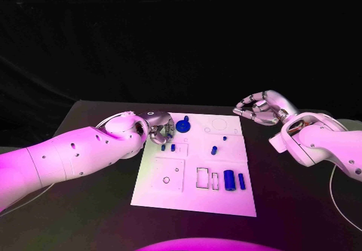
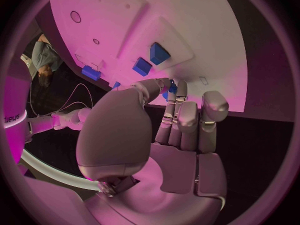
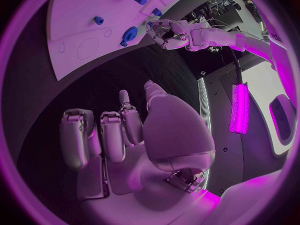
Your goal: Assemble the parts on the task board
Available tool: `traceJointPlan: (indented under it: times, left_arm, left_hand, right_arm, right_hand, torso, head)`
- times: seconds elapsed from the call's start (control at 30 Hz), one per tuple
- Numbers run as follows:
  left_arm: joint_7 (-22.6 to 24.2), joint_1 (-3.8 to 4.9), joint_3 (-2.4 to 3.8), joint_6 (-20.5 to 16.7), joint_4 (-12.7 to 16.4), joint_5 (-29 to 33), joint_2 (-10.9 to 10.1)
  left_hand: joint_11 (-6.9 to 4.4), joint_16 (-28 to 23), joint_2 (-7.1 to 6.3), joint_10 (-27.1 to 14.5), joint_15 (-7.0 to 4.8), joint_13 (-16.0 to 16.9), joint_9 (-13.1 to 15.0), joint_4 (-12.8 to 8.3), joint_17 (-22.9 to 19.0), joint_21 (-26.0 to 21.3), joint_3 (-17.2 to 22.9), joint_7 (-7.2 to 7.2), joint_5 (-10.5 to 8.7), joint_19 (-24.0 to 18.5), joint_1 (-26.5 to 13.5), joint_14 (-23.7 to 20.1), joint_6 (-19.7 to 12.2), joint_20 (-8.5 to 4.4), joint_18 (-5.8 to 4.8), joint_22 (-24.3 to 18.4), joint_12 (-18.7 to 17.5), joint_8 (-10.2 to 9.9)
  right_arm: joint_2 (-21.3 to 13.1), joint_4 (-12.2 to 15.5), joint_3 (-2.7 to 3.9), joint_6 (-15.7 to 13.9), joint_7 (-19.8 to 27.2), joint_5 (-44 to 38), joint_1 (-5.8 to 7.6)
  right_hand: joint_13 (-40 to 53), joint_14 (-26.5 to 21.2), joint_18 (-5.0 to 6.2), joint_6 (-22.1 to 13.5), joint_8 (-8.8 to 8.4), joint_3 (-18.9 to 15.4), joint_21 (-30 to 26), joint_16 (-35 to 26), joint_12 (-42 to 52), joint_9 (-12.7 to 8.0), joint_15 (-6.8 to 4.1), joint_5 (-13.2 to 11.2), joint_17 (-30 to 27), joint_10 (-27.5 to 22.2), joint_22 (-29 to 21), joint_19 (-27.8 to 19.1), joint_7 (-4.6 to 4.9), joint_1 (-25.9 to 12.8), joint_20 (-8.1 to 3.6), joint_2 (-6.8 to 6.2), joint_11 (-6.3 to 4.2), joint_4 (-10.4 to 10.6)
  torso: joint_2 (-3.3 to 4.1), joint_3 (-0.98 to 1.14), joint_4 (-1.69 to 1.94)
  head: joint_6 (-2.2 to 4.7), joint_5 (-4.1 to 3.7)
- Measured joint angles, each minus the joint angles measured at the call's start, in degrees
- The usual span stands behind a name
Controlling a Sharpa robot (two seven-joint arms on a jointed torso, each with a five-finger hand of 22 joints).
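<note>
White task board (image 1: 226, 183) flat on the black counter (image 1: 90, 209), my left hand (image 1: 156, 128) over its far-left corner beside blue parts (image 1: 168, 148), fingers curled, holding nothing I can see, my right hand (image 1: 259, 107) off its far-right corner, fingers curled in empty, left wrist view, square parts (image 2: 151, 60) just past my fingertips (image 2: 177, 90), right wrist view, my fingers (image 3: 103, 135) folded over bare counter.

You see the board (image 1: 196, 172) lying in the middle of the table (image 1: 302, 193). The left hand (image 1: 157, 128) sits over the board's left edge, near the far end. Just right of it lies a round part (image 1: 184, 125). Two small parts (image 1: 167, 148) stand just in front of that hand. Two long parts (image 1: 235, 180) lie side by side near the front right. The right hand (image 1: 258, 107) is off the board, past its far right corner.
</note>
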Motion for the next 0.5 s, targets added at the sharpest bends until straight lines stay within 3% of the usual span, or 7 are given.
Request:
traceJointPlan:
  times: [0.5]
  left_arm:
    - [0.9,-0.06,-0.05,0.2,0.0,0.4,0.2]
  left_hand:
    - [0.06,0.0,-0.21,0.3,0.00,0.1,-0.2,0.9,0.0,0.0,-1.2,0.00,0.01,0.0,-0.8,0.0,0.0,0.00,-0.01,0.1,-0.7,-0.4]
  right_arm:
    - [0.0,0.0,0.00,0.0,0.0,0.0,0.00]
  right_hand:
    - [0.0,0.0,0.00,0.0,0.00,0.0,0.0,0.0,0.0,0.0,0.00,0.0,0.0,0.0,0.0,0.0,0.00,0.0,0.00,0.00,0.00,0.0]
  torso:
    - [-0.01,-0.03,0.03]
  head:
    - [-0.01,-0.09]
